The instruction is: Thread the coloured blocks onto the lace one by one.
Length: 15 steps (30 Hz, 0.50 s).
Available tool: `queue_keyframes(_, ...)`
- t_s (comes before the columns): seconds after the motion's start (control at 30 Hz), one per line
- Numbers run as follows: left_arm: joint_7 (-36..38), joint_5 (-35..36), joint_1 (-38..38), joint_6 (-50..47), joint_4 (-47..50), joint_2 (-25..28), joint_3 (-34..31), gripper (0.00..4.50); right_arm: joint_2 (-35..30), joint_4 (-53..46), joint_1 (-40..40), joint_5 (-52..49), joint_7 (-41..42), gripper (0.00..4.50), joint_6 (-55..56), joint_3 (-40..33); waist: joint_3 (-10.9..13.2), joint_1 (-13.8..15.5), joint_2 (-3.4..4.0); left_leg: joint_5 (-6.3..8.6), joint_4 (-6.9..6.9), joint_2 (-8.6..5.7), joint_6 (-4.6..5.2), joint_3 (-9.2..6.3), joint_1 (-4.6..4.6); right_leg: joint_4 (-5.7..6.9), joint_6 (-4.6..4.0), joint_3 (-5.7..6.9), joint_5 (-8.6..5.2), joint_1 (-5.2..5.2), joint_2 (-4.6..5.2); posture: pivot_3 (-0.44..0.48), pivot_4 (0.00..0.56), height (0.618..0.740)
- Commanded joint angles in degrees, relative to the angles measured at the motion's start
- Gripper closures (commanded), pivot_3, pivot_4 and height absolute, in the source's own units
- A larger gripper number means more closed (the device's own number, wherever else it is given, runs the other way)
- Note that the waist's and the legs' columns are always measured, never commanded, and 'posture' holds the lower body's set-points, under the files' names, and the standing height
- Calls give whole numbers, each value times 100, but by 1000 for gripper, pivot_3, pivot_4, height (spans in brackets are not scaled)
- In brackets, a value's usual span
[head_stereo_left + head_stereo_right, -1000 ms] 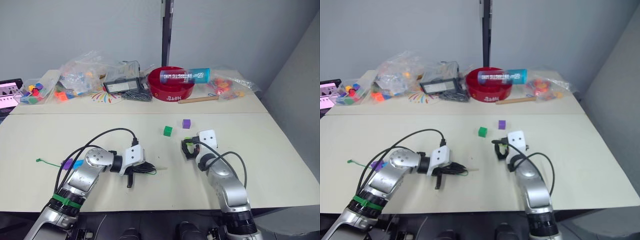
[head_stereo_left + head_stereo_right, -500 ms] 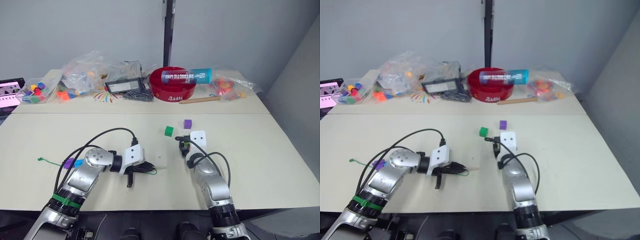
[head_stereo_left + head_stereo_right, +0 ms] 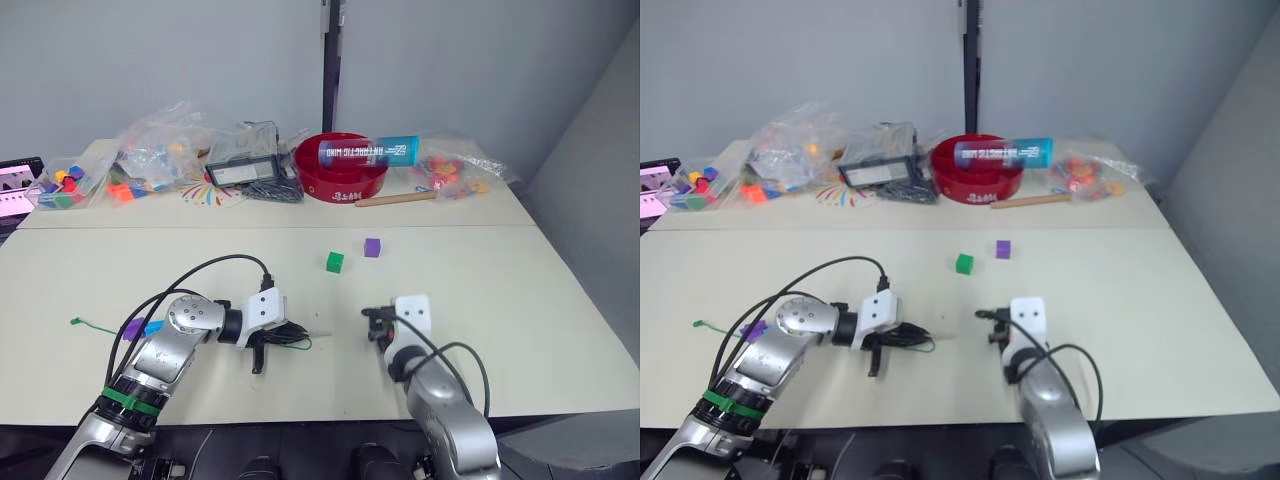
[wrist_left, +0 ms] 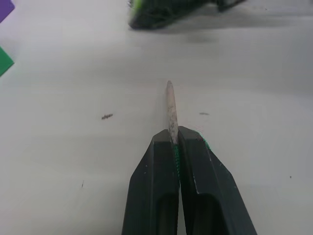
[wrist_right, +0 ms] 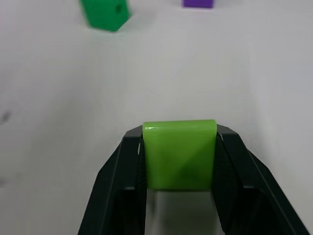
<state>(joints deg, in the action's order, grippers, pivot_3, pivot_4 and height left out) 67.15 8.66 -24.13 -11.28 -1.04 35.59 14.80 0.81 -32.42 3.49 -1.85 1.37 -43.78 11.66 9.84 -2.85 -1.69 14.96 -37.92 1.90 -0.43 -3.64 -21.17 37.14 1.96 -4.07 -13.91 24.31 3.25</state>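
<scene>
Left gripper (image 4: pixel 174 142): pinching thin green lace (image 4: pixel 169 110), pale stiff tip protruding for threading. Right gripper (image 5: pixel 179 147): clamping light green plastic cube (image 5: pixel 179 153), presumably next bead, near tip.

arms: silver metal | wrists: white blocks | cables: black loops | left forearm: green band | pincer fingers: black
</scene>
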Motion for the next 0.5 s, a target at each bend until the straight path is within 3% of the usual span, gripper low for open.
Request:
queue_keyframes(0.03,50,51,-110,67,7,1,-59,4500,-8,-286,206,-142,81,3330,-247,85,0,7,0,-1,0,0,-1,1,1,0,-1,0,1,-1,0,0,150,731)
queue_keyframes(0.23,90,45,-120,79,-6,4,-56,4500,250,51,310,-446,155,3330,-277,-144,-4,12,-6,-1,0,1,-3,0,3,-4,0,0,0,-5,-2,0,150,731)
queue_keyframes(0.3,81,32,-110,87,-4,11,-61,4500,288,-17,294,-601,261,2295,-287,-236,-4,8,-7,-2,0,3,-3,0,4,-3,0,0,0,-5,-2,0,150,731)
queue_keyframes(0.5,52,37,-86,93,-2,16,-93,4500,-325,-764,-204,-1184,866,284,-570,-774,-2,25,-5,-2,0,1,-3,0,2,-3,0,0,0,-5,-1,0,150,731)
